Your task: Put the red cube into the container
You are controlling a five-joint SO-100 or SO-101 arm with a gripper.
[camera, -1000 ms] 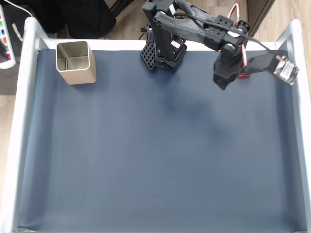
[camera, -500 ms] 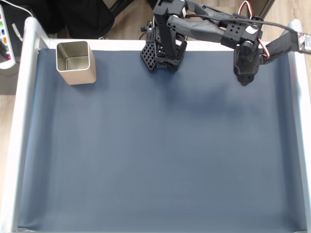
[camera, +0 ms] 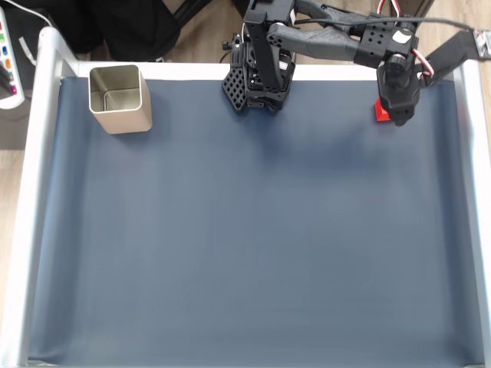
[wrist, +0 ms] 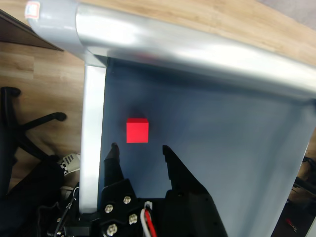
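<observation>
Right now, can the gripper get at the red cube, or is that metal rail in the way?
Probably yes. In the wrist view the gripper is open, with the red cube lying just beyond its fingertips on bare mat. The metal rail runs close beside the cube but does not lie between them.

Wrist view: red cube [wrist: 137, 131] sits on the blue mat [wrist: 217, 148], near the corner where two silver rails [wrist: 94, 138] meet. Gripper [wrist: 139, 153] hangs just short of it, jaws spread, not touching. Wood floor [wrist: 39, 84] beyond the rails.
</observation>
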